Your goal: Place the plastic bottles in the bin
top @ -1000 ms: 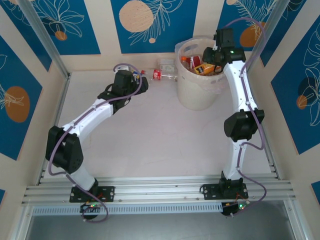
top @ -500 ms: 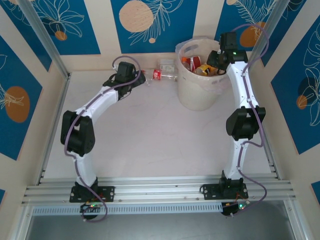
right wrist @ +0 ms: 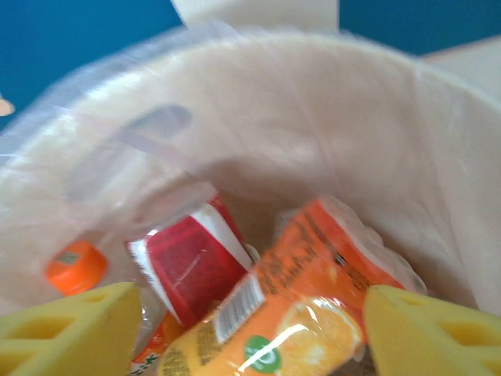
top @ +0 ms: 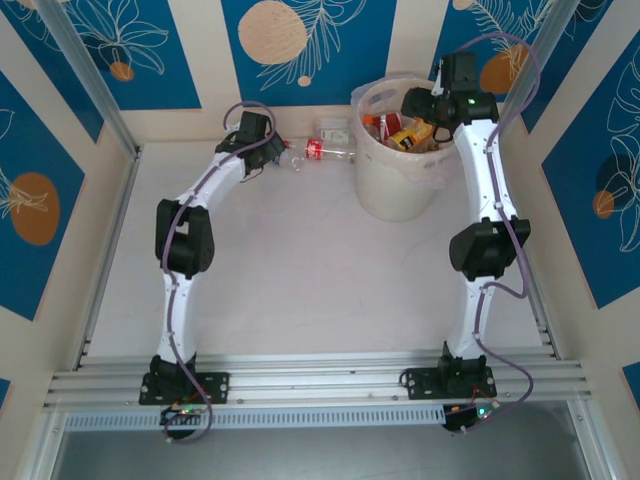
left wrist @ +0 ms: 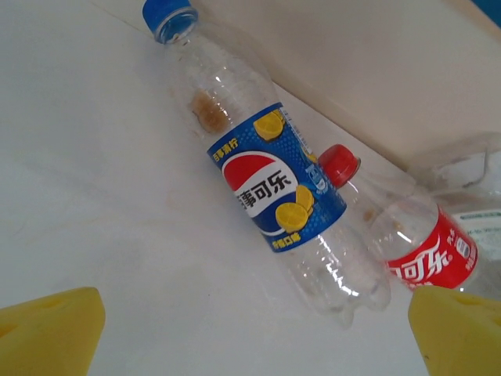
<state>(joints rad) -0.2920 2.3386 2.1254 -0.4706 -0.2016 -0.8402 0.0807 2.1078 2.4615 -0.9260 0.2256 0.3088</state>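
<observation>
The left claw (left wrist: pixel 254 337) hung spread wide over the blue bottle (left wrist: pixel 270 184), which lay on the table (left wrist: pixel 94 196) near the far wall (left wrist: pixel 376 70), with the red bottle (left wrist: pixel 427 258) just beside it, seemingly touching. The blue bottle lay slantwise to the pads (left wrist: pixel 47 329), so closing there risked squirting or rolling it away, and one pad might have caught the red bottle too. The right claw (right wrist: pixel 250 329) stood spread over the bin (right wrist: pixel 313 117), the orange bottle (right wrist: pixel 313 274) between its pads atop others. Whether a pad touched it I could not tell. Lifting away might have snagged the loose liner (right wrist: pixel 117 133)
</observation>
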